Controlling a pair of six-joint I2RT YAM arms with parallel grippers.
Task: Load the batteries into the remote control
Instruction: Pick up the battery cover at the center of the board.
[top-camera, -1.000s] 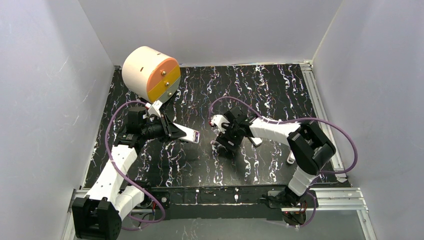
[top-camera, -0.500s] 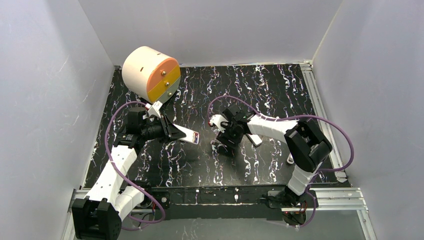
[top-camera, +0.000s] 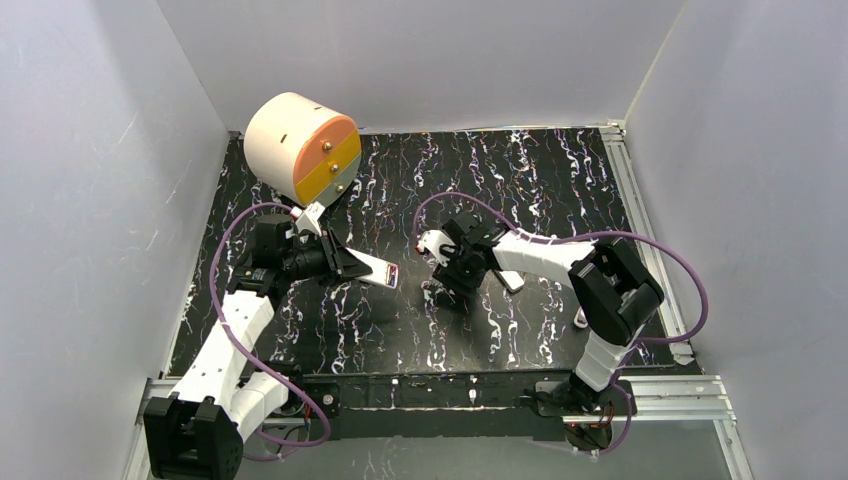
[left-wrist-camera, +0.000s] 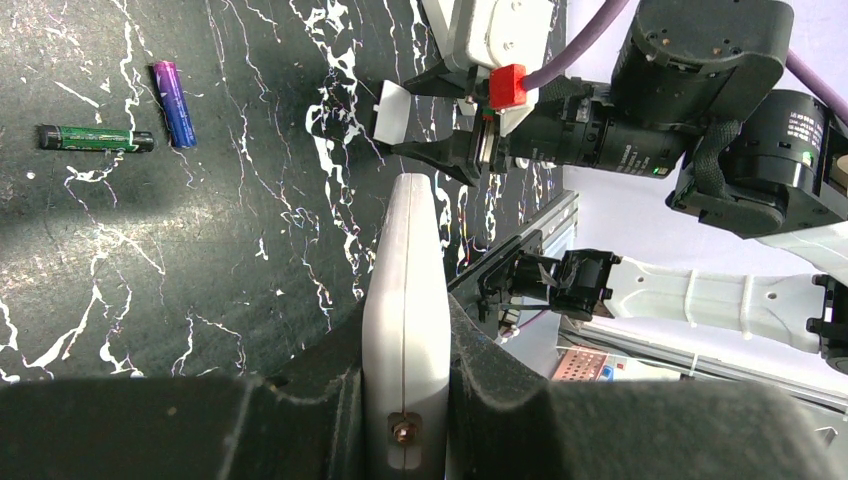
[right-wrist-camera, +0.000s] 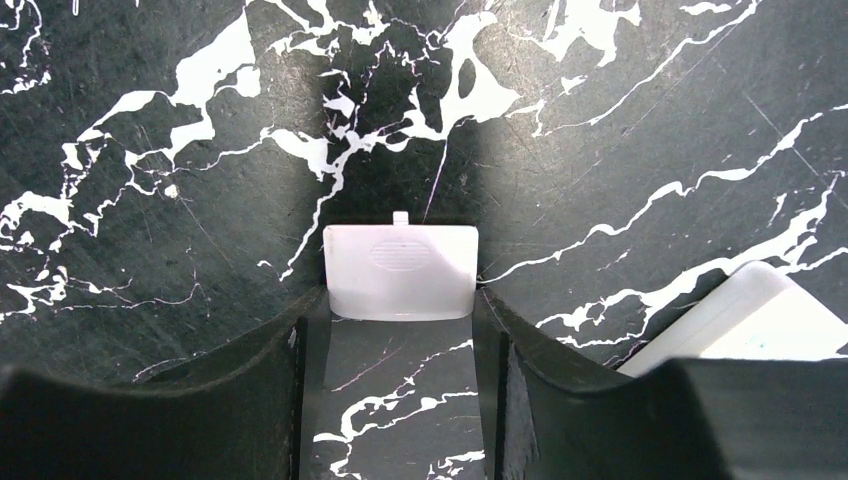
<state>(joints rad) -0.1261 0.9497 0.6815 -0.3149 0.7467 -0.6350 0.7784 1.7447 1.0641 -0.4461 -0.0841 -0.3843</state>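
My left gripper (left-wrist-camera: 405, 325) is shut on the white remote control (left-wrist-camera: 405, 250), holding it edge-on above the mat; from above the remote (top-camera: 378, 268) points toward the right arm. Two batteries, a dark green one (left-wrist-camera: 95, 138) and a purple one (left-wrist-camera: 175, 90), lie on the mat in the left wrist view. My right gripper (right-wrist-camera: 402, 305) has a small white battery cover (right-wrist-camera: 402, 272) between its fingertips, both side edges touching the fingers. The cover (left-wrist-camera: 392, 110) faces the remote's tip, a short gap away.
A cream drum with an orange and yellow face (top-camera: 300, 145) stands at the back left. A second white flat piece (right-wrist-camera: 745, 320) lies on the black marbled mat (top-camera: 520, 180) just right of my right gripper. White walls enclose three sides.
The right gripper's jaws have narrowed onto the white cover, and that gripper has stayed in place. The left arm and remote have stayed still.
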